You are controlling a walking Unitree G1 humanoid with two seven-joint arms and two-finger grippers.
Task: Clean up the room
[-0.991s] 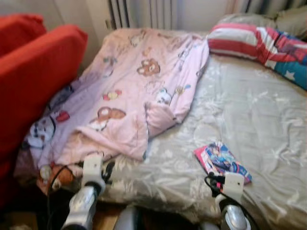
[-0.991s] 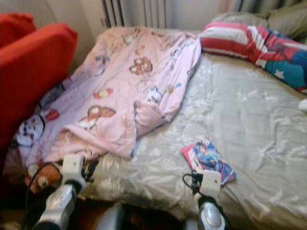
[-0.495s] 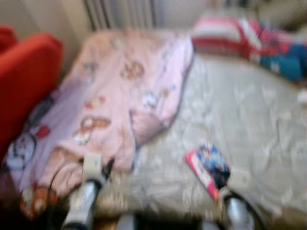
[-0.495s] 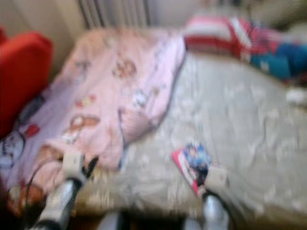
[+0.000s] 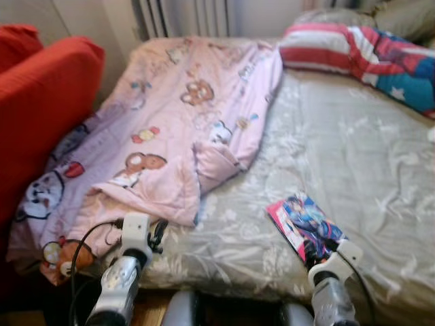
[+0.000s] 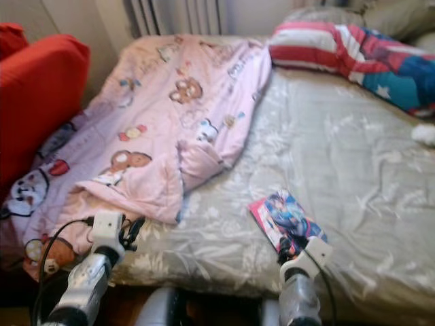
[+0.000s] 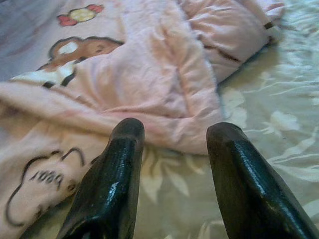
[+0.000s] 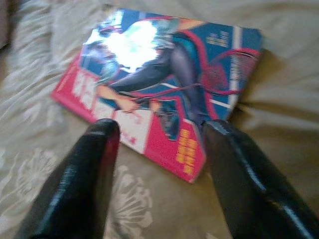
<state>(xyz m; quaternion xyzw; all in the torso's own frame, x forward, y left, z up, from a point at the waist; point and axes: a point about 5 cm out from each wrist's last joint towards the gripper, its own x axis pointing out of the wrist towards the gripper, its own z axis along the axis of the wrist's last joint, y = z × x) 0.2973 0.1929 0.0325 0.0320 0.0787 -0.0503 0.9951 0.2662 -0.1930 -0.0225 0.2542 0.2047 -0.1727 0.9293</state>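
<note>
While the right hand (image 8: 159,144) is hovering wide open over the comic book's (image 8: 164,89) near corner, its fingers are risking pinching the soft bedspread (image 5: 353,149) instead.

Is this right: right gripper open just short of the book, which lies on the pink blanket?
Not quite. The book lies on the grey floral bedspread, apart from the pink blanket; the left eye view shows it. The right gripper is open just short of it.

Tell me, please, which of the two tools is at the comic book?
The right tool: it is open with the comic book lying just past its fingers. The left tool faces the pink blanket.
</note>
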